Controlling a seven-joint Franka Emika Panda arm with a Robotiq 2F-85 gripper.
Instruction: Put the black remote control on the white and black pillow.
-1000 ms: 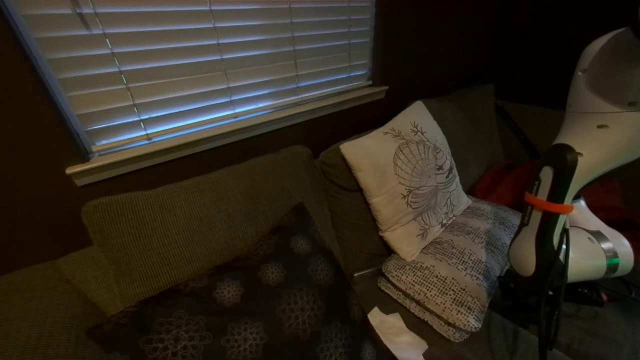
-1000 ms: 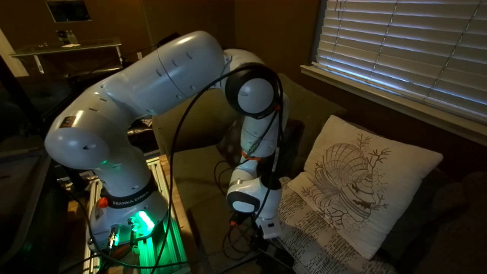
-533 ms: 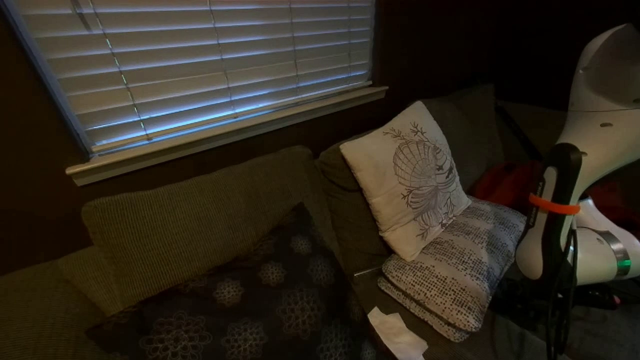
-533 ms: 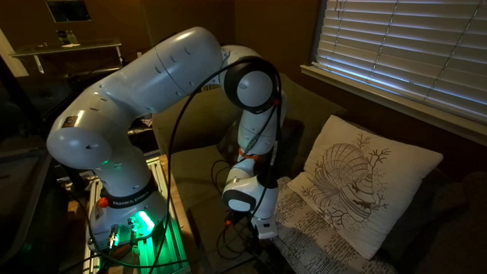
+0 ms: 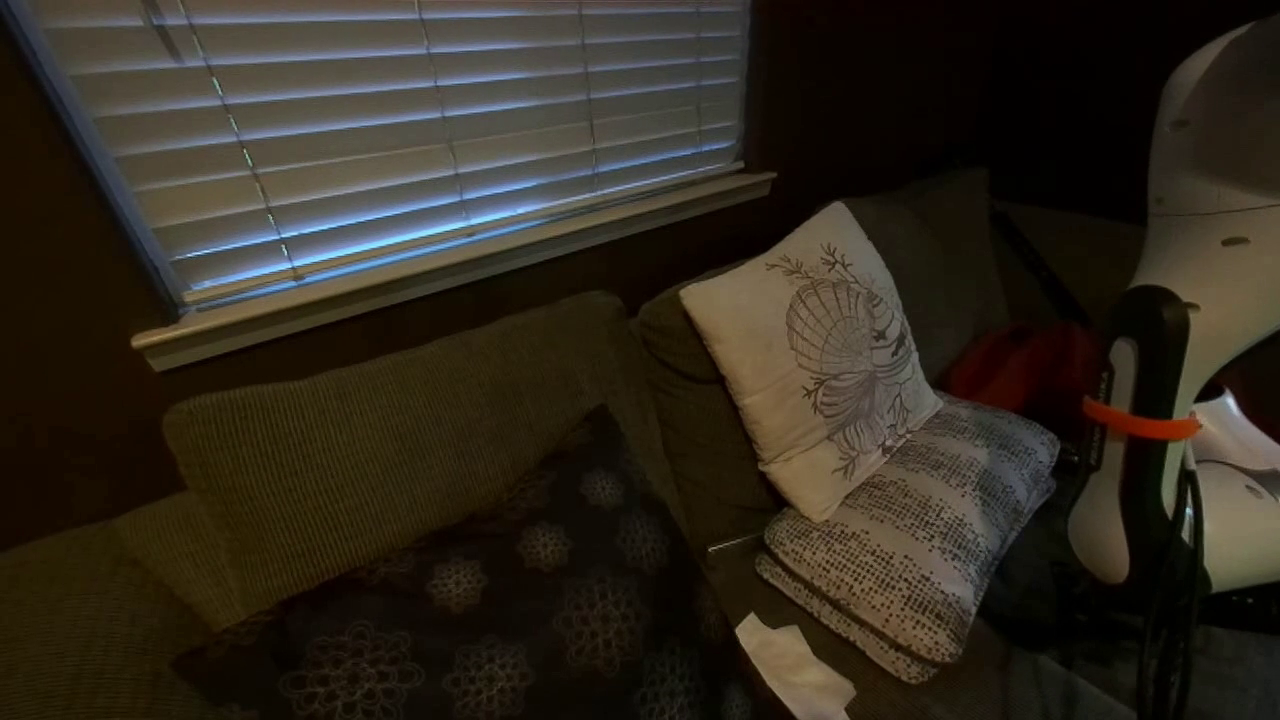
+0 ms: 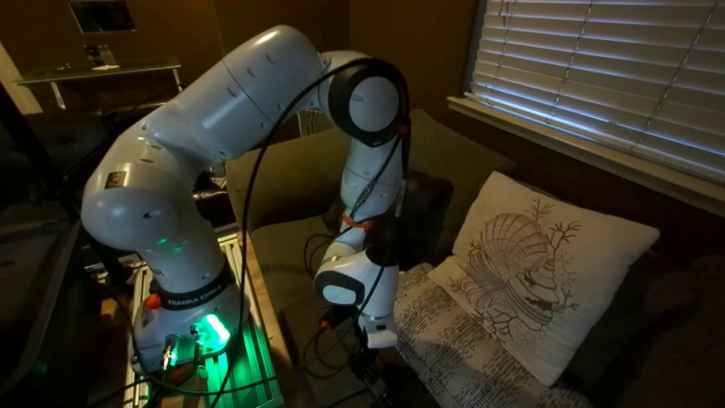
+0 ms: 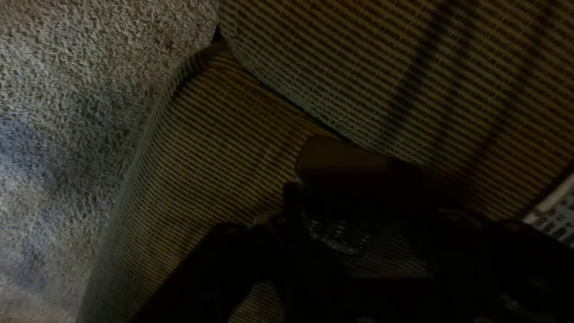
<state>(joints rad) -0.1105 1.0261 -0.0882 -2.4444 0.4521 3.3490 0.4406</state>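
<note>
The dark jaws hold the remote [image 7: 338, 234] between them, near the speckled pillow [image 5: 905, 540], on which the shell pillow [image 5: 820, 370] stands tilted.

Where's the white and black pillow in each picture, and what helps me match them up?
In an exterior view: white and black pillow, right of centre, lower half, partly hidden by the shell-print pillow.
In an exterior view: white and black pillow, bottom, right of centre, cut by the frame.
In the wrist view: probably white and black pillow, a speckled sliver at the right edge.
Shared landmark: the couch, visible in all three.
</note>
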